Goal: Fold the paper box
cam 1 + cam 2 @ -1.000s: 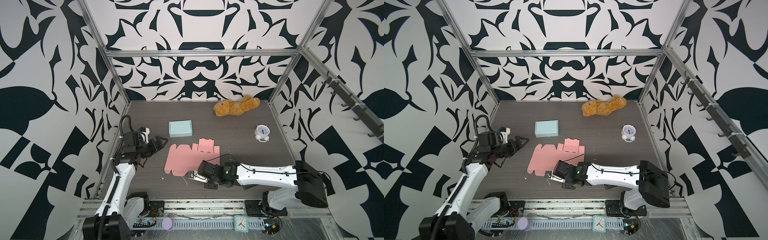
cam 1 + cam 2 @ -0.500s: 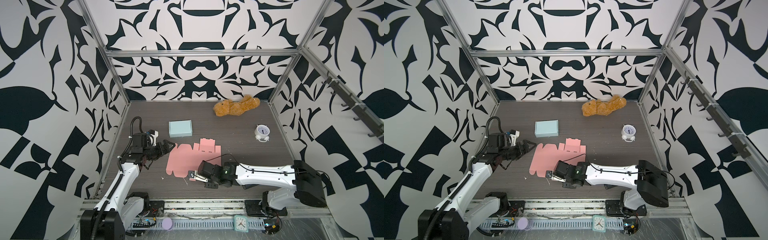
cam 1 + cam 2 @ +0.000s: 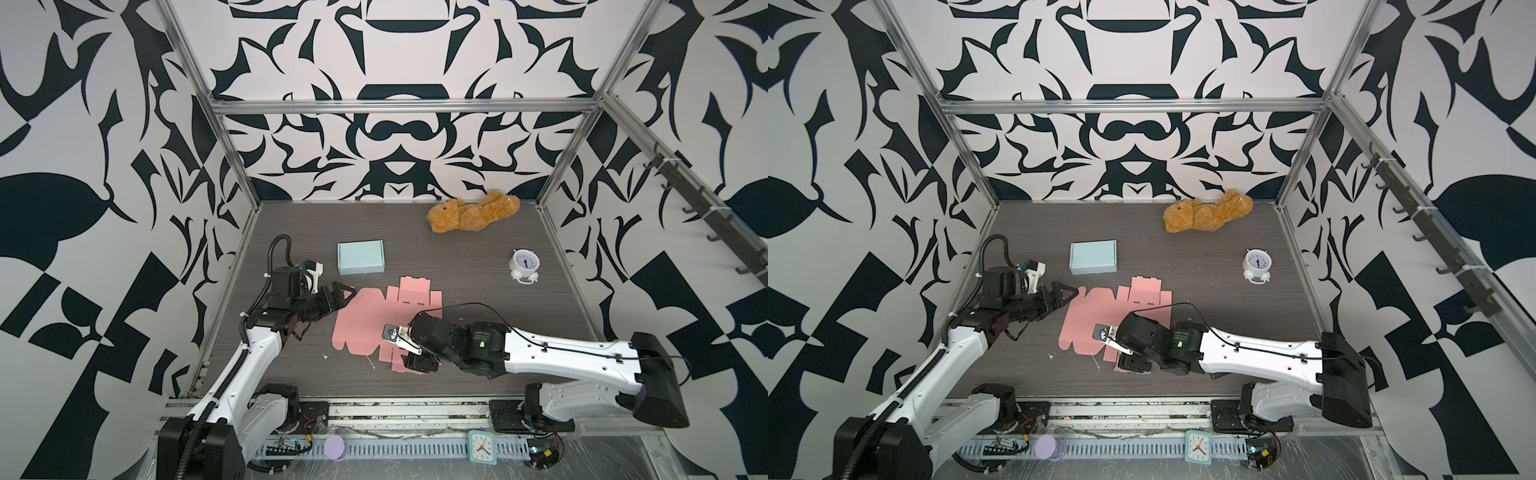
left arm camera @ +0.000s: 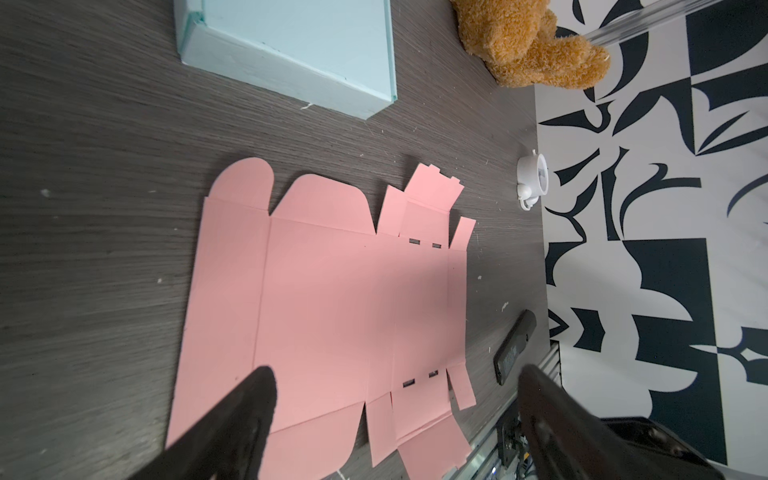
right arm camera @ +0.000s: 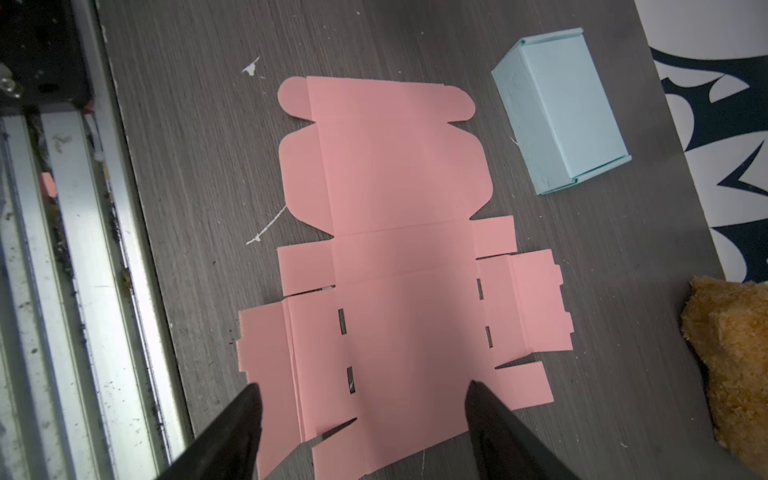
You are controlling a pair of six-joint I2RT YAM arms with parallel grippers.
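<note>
The paper box is a flat pink cut-out blank [image 3: 365,320] [image 3: 1100,316] lying unfolded on the dark wood table, flaps spread out. My left gripper [image 3: 347,292] [image 3: 1069,291] is at the blank's left edge, open and empty. In the left wrist view the blank [image 4: 332,299] stretches away from between the left gripper's [image 4: 395,374] wide-apart fingers. My right gripper [image 3: 409,347] [image 3: 1127,349] hangs over the blank's near right part. In the right wrist view it [image 5: 363,388] is open, straddling the end panel of the blank [image 5: 399,187] and gripping nothing.
A folded light blue box [image 3: 360,257] stands just behind the blank. A brown teddy bear [image 3: 473,216] lies at the back right, and a white alarm clock [image 3: 524,264] stands at the right. The metal rail [image 5: 83,249] runs along the table's near edge.
My left arm has swung right, to the blank's left edge. The right gripper, shut a second ago, has opened over the blank's near right part.
</note>
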